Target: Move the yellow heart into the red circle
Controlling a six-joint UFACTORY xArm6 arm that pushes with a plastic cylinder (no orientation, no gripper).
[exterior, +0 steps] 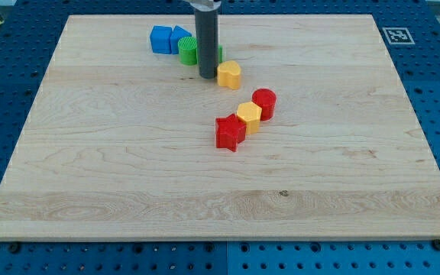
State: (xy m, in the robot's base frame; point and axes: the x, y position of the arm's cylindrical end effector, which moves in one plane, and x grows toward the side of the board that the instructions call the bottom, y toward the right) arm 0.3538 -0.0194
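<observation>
1. Locate my tip (207,76): it rests on the board (128,168), touching the left side of the yellow heart (229,74). The rod has no jaws to report.
2. Note the red circle (264,101) lies below and right of the heart, near but apart.
3. Expect a down-right push from this contact side, judging by placement.
4. Watch the yellow hexagon (249,115) and red star (231,132), touching in a row beside the circle.
5. Ignore the 2 blue blocks (168,38) and green blocks (189,50) behind the rod.
</observation>
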